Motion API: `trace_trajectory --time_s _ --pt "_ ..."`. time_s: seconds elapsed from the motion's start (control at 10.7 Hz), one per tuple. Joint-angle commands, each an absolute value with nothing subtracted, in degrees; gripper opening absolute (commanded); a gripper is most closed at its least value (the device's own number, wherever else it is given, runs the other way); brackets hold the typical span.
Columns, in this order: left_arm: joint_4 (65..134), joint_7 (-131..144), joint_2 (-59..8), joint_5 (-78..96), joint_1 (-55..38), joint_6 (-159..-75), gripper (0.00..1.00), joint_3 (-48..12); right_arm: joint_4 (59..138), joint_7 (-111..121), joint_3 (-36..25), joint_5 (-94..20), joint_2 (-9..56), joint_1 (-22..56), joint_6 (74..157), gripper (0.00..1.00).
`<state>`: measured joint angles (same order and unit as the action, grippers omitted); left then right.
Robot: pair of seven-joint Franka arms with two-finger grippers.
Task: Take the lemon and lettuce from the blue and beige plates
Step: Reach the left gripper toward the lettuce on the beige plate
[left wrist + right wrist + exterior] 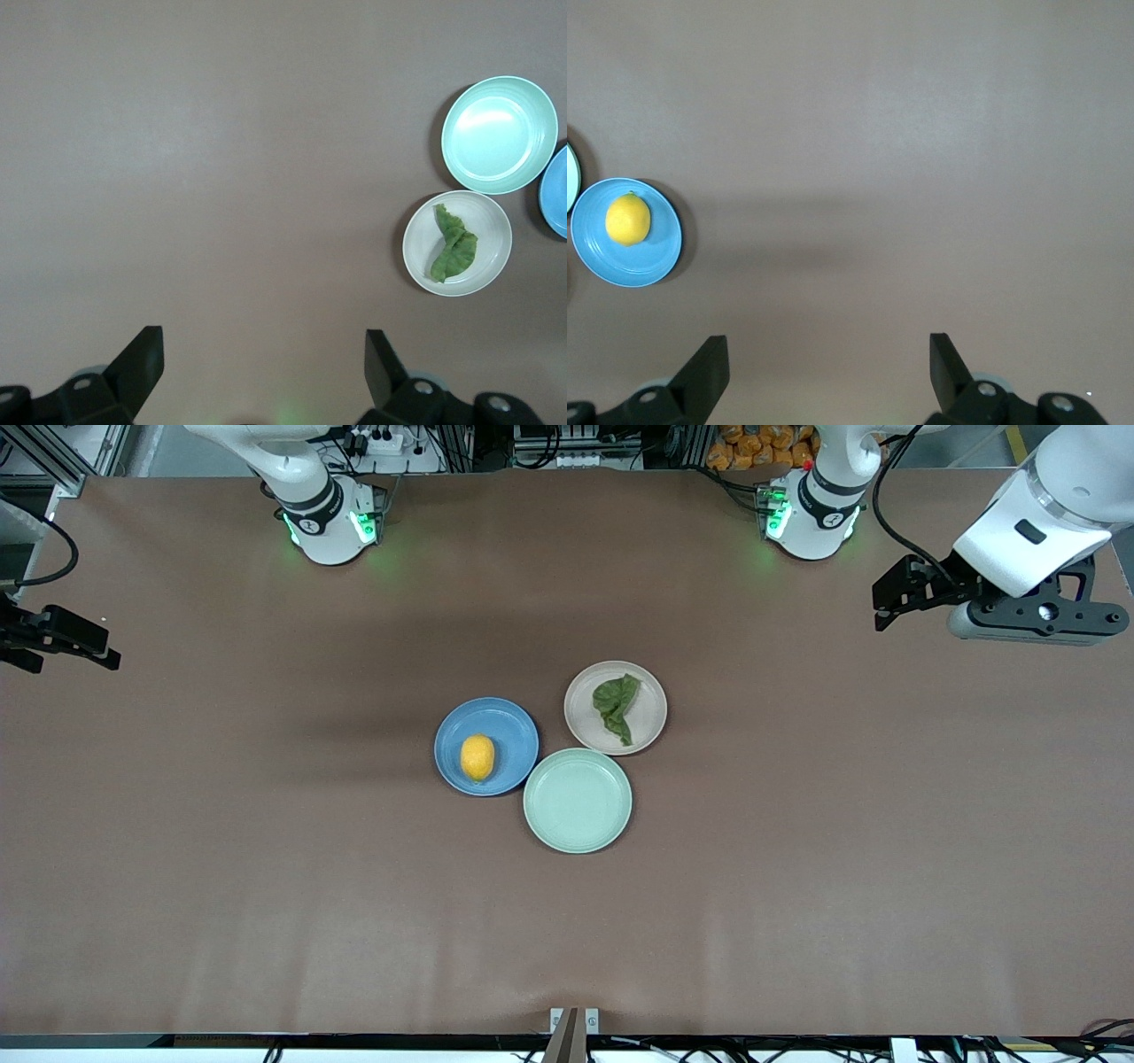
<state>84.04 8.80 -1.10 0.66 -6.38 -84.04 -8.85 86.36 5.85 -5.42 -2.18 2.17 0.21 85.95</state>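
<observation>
The lemon point(477, 757) lies on the blue plate point(511, 729) near the middle of the table. The lettuce point(617, 704) lies on the beige plate point(653, 710), beside the blue plate toward the left arm's end. My left gripper point(889, 599) is open and empty, high over bare table at the left arm's end. Its wrist view point(264, 354) shows the lettuce point(454, 243) on the beige plate point(493, 228). My right gripper point(104, 655) is open and empty over the right arm's end. Its wrist view point(828, 359) shows the lemon point(628, 220) on the blue plate point(653, 257).
An empty mint-green plate point(578, 800) touches both plates and lies nearer to the front camera; it also shows in the left wrist view point(499, 133). Brown table cloth point(266, 850) lies all around the three plates.
</observation>
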Motion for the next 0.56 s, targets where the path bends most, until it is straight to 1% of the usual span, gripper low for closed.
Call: trace_trajectory --time_s 0.0,0.28,0.47 --pt "83.23 8.52 -1.93 2.02 -6.68 -82.88 1.0 -9.05 84.9 5.98 -5.54 -2.55 2.9 0.09 84.99 1.0" --pt "83.23 8.61 -6.05 8.24 -6.77 -83.32 1.0 -9.14 84.99 5.98 -5.54 -2.55 2.9 0.09 84.99 1.0" --pt "83.5 11.14 -10.35 12.64 -9.47 -83.58 1.0 -9.4 84.99 6.06 -5.54 -2.55 2.9 0.09 84.99 1.0"
